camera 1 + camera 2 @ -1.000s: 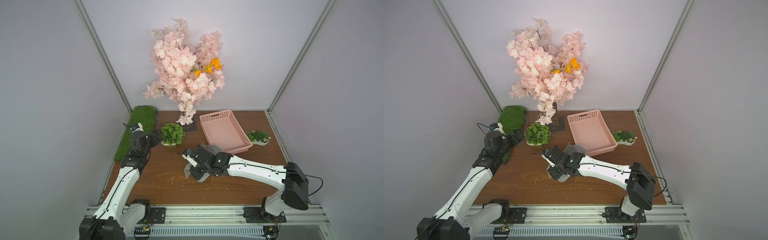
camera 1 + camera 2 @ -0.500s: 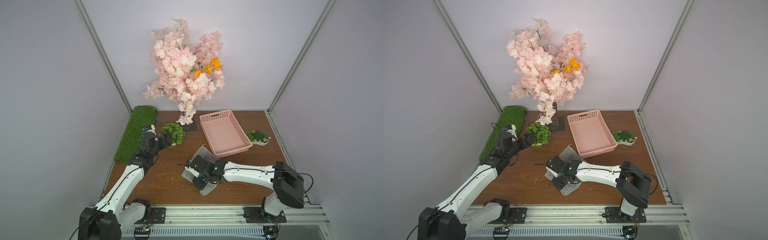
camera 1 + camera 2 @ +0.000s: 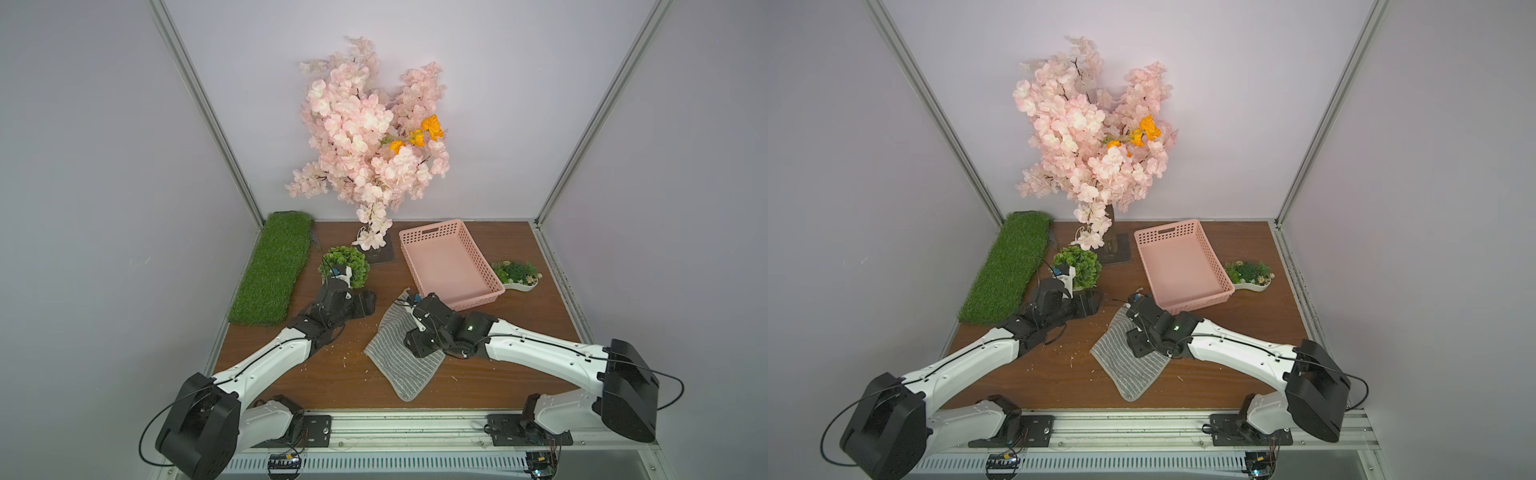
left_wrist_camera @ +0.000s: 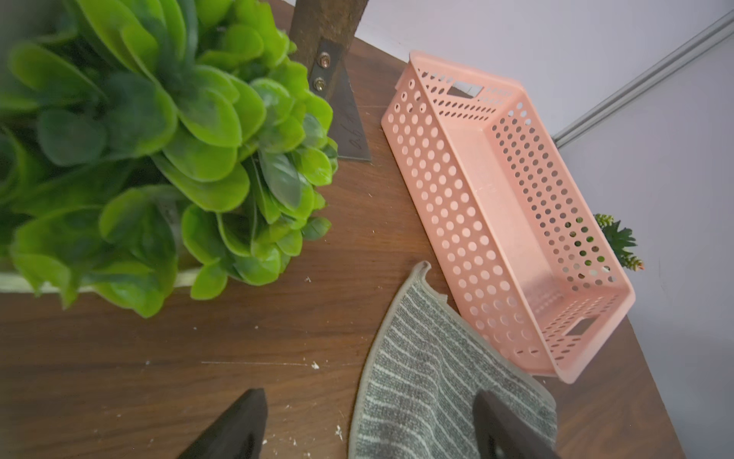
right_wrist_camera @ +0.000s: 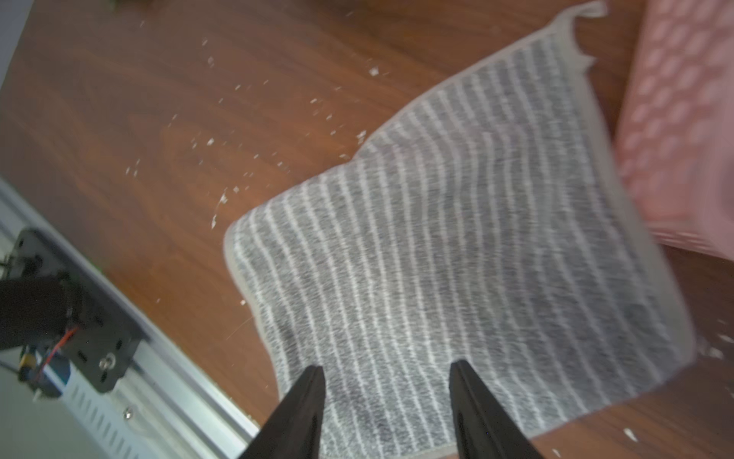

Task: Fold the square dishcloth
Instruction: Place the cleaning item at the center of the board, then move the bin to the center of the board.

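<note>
Dishcloth [image 3: 390,353] (spread flat) beside pink basket [image 3: 444,270]

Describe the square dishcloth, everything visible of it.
The square dishcloth is soft grey fabric with thin whitish stripes, plain grey edging and rounded corners. It lies spread flat and unfolded on the wooden table, cornerwise, its far corner slightly curled beside the pink basket. The right gripper is over it, fingers apart.

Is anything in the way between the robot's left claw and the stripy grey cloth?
No. Only bare wooden table with small white crumbs lies between the left gripper and the dishcloth. The green plant stands off that path.
</note>
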Robot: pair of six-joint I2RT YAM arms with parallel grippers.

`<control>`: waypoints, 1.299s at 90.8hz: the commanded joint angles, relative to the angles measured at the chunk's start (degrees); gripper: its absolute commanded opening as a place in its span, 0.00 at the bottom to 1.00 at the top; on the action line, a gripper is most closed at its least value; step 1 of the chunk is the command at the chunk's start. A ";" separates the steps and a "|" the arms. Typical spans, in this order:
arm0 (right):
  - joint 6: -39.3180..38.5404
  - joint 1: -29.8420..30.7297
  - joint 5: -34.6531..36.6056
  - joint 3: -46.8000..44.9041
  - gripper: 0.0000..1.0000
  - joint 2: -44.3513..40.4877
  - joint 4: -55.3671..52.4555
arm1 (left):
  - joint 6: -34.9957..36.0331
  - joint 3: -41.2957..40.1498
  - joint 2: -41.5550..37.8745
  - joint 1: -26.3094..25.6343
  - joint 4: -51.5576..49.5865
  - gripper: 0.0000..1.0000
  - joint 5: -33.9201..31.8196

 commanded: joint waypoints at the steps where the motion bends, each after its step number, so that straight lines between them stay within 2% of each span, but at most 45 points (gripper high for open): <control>1: 6.73 -3.09 2.96 -3.48 0.54 -2.35 1.44 | 0.08 -2.06 0.24 -1.18 1.97 0.83 0.58; 16: 12.83 -6.45 4.62 -7.96 0.55 -3.52 4.11 | 0.28 -3.21 1.18 -2.32 4.04 0.83 1.89; 32: 14.96 -8.02 5.50 -10.47 0.60 -0.40 6.55 | 0.01 -2.74 3.30 -3.51 5.43 0.83 2.26; 46: 14.26 -10.48 7.63 -10.78 0.55 3.92 6.94 | -0.80 -3.04 3.84 -3.47 6.19 0.83 2.09; 68: 5.05 -18.51 10.52 -5.07 0.35 12.85 8.09 | -0.91 -3.10 3.83 -3.51 6.30 0.83 1.94; 85: -3.76 -25.12 15.25 2.62 0.34 19.31 7.25 | -1.24 -3.60 3.10 -3.58 6.82 0.83 1.65; 102: -13.54 -28.72 17.03 10.91 0.37 24.34 7.92 | -0.56 -3.81 3.48 -3.61 7.56 0.83 2.11; 118: -14.66 -28.86 16.22 13.25 0.40 24.26 5.76 | 0.33 -4.23 3.91 -3.73 7.91 0.79 2.45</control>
